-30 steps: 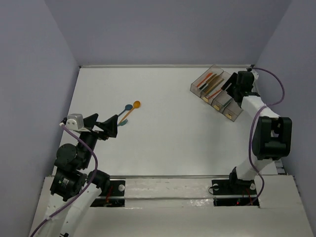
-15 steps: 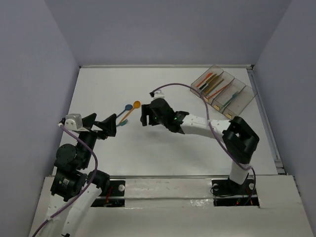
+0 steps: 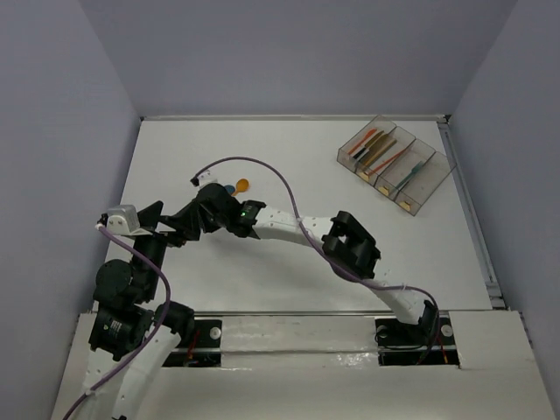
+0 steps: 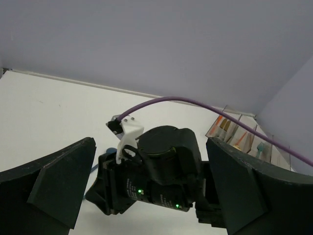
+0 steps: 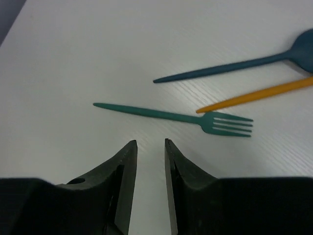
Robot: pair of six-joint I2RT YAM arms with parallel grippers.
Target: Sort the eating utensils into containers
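Most utensils already sit in the bins [image 3: 440,160] by the table's far-right corner. Fork [image 5: 181,117], blue spoon [image 5: 230,70] and orange spoon [image 5: 254,95] wait near the left edge, and my right claw [image 5: 150,147] is just short of the fork, barely open, empty.

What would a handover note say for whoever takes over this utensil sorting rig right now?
Left gripper: wide open, empty, near the loose pieces.
Right gripper: jaws narrowly apart, empty, low over the table beside the teal fork.
Loose, close together at the left: the teal fork, dark blue spoon and orange spoon.
Done: sorted utensils lie in the containers at the far right.
Left: bin those three.
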